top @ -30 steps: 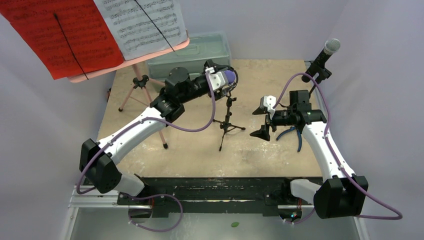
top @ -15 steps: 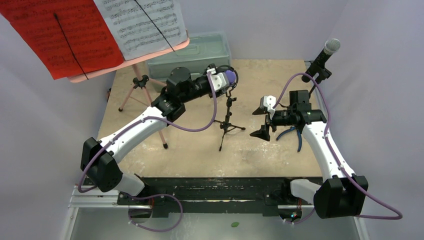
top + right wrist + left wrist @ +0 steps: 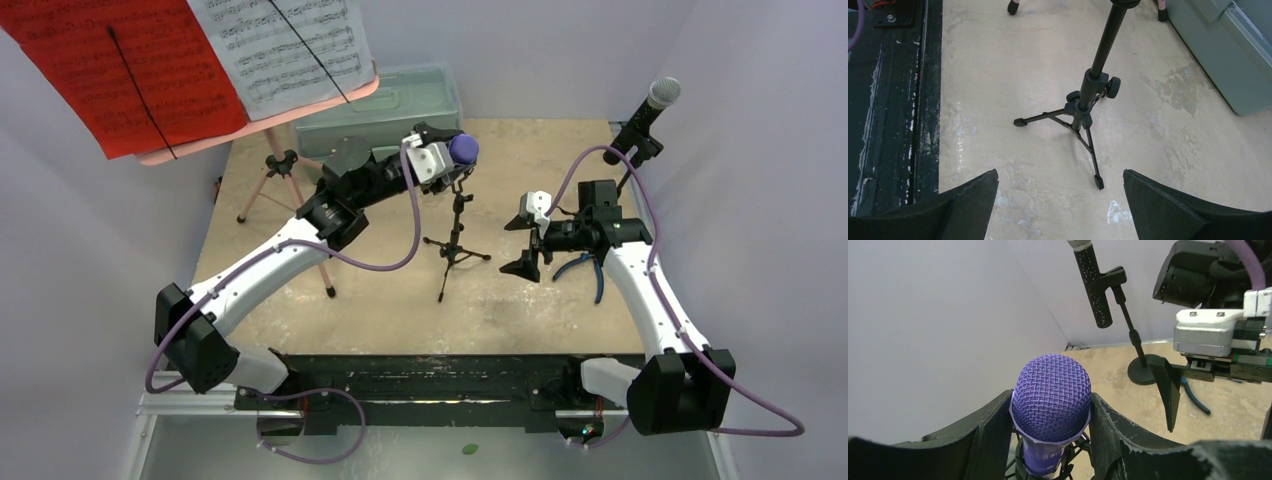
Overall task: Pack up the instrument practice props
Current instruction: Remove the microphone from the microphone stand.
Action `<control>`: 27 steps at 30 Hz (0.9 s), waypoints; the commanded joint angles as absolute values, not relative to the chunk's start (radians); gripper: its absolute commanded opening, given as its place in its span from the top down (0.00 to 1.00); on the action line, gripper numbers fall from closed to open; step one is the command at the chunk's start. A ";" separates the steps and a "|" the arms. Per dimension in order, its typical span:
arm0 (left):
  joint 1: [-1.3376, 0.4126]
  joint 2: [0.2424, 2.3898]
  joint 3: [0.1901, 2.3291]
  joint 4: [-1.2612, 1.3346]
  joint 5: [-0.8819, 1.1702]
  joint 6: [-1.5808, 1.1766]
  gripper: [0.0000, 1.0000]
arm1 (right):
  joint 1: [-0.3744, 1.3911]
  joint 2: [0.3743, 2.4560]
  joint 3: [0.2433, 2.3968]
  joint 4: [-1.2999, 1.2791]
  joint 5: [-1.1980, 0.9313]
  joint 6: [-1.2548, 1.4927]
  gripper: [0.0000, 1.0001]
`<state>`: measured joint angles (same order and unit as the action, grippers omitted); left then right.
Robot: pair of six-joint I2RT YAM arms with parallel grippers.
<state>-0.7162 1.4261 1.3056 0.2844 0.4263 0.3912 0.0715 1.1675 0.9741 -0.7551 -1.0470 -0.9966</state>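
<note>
Farthest back on the left, the pink tripod [image 3: 258, 193] holds the sheet-music pages [image 3: 120, 70], while mid-table the left gripper [image 3: 447, 158] pinches the purple microphone [image 3: 1051, 395] atop its black stand [image 3: 1083, 107], and the right gripper [image 3: 1059, 175] hangs with jaws spread, empty.

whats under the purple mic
A black mount on a small black tripod stand. The left gripper flanks the purple mic, hiding most of that mount.
</note>
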 commanded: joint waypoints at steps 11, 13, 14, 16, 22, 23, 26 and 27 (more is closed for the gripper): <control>-0.750 1.322 1.422 0.448 0.458 0.255 1.00 | 0.069 1.170 1.009 -0.762 -1.066 -1.009 0.01; -0.757 1.319 1.443 0.445 0.462 0.234 1.00 | 0.070 1.172 1.009 -0.762 -1.066 -1.008 0.01; -0.759 1.318 1.450 0.443 0.463 0.222 1.00 | 0.070 1.172 1.009 -0.762 -1.066 -1.008 0.01; -0.759 1.311 1.459 0.439 0.465 0.197 1.00 | 0.070 1.172 1.009 -0.762 -1.066 -1.008 0.01; -0.761 1.269 1.468 0.437 0.475 0.105 1.00 | 0.069 1.175 1.011 -0.765 -1.069 -1.008 0.01; -0.761 1.260 1.469 0.435 0.479 0.089 1.00 | 0.069 1.175 1.011 -0.765 -1.069 -1.008 0.01; -0.760 1.231 1.473 0.413 0.478 0.030 1.00 | 0.069 1.177 1.011 -0.767 -1.069 -1.009 0.01; -0.759 1.222 1.473 0.403 0.477 0.013 1.00 | 0.070 1.178 1.011 -0.768 -1.070 -1.010 0.01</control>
<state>-0.7597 1.2861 1.4208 0.3668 0.4641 0.1123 0.0715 1.1717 0.9745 -0.7555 -1.0466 -0.9966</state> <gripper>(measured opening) 0.508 0.987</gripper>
